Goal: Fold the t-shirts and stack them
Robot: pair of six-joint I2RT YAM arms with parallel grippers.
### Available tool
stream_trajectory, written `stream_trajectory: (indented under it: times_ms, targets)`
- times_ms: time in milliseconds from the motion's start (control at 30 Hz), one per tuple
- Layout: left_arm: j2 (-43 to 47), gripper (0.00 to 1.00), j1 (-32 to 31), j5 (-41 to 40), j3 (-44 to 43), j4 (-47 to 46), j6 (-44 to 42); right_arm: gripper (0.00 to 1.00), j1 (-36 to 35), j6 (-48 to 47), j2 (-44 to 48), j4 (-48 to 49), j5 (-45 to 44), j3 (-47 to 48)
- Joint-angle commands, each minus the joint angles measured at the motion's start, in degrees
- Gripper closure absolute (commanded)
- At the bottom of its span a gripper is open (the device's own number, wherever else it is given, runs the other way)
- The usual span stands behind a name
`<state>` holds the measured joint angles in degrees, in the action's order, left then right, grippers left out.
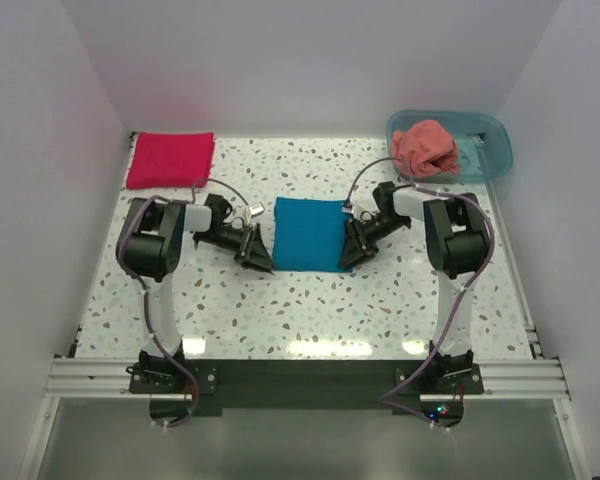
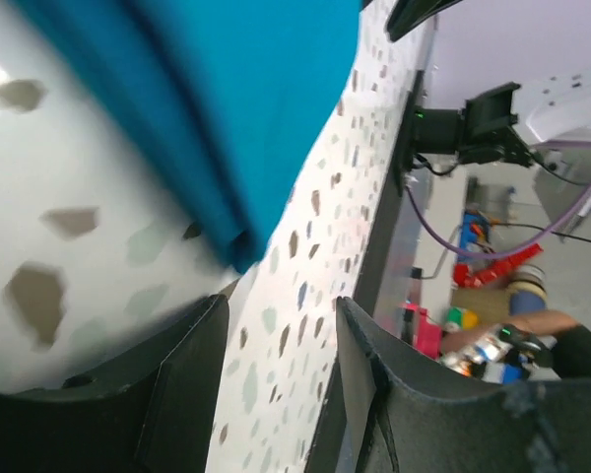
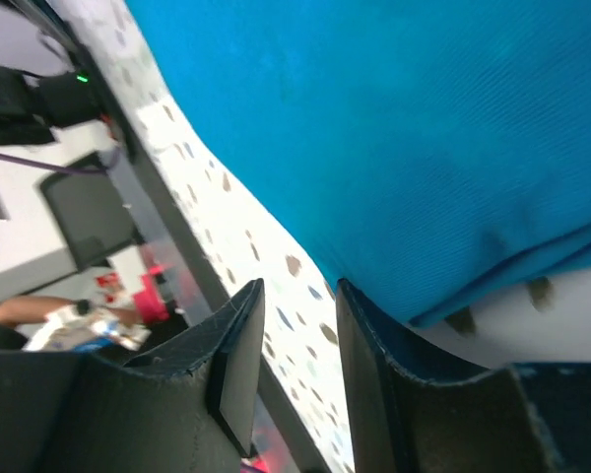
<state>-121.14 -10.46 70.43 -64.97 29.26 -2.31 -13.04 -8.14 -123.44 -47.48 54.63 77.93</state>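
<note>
Well to the left of the folded teal-blue t-shirt [image 1: 310,233], and farther back, we see the crimson-magenta t-shirt [image 1: 170,158] folded flat on the speckled surface [image 1: 310,310]. The left gripper [image 1: 259,260] sits at the teal-blue t-shirt's near left corner, fingers spread around nothing (the corner lies just ahead). The right gripper [image 1: 349,254] is at its near right corner, fingers slightly apart, gap empty. Back right, the salmon-coral t-shirt [image 1: 427,148] lies crumpled in a translucent teal tub [image 1: 492,150].

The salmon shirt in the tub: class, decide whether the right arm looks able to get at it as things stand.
Probably yes. The salmon shirt sits heaped in the open-topped tub on that arm's side, nothing covering it; the right gripper is open by the blue shirt.
</note>
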Motion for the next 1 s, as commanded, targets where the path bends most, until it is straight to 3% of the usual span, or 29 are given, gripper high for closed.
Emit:
stream_trajectory:
  times_ms: [0,100,233,267,367,500,700,967]
  targets:
    - [6.1,0.47,4.2,-6.4,0.5,6.7,-8.1,0.6,1.4,-10.7,5.5,-9.4,-6.8,4.2]
    - [12.9,0.46,6.3,-8.5,-0.2,8.5,-11.1,0.58,0.0,-5.2,12.2,-3.6,-9.5,6.4]
    - [21.8,0.43,9.2,-19.5,1.2,-1.5,-0.5,0.56,-7.1,-1.4,18.7,8.6,-22.2,7.9]
    - [24.2,0.43,9.4,-22.3,1.5,-3.0,1.1,0.56,-9.4,-2.3,18.9,9.8,-29.0,8.1]
    - [26.0,0.42,9.5,-31.0,2.5,-7.4,8.4,0.56,-18.3,-5.2,17.9,13.3,-38.5,9.2]
    - [23.1,0.42,9.5,-39.7,0.6,-4.6,14.3,0.57,-28.9,-8.7,12.9,13.4,-45.0,14.2]
    - [22.7,0.41,9.6,-40.7,3.4,-7.9,18.1,0.56,-36.6,-10.5,7.2,12.5,-50.5,18.2]
    - [23.1,0.39,9.6,-40.8,5.6,-9.5,17.8,0.53,-39.0,-10.8,2.7,13.2,-53.1,16.2]
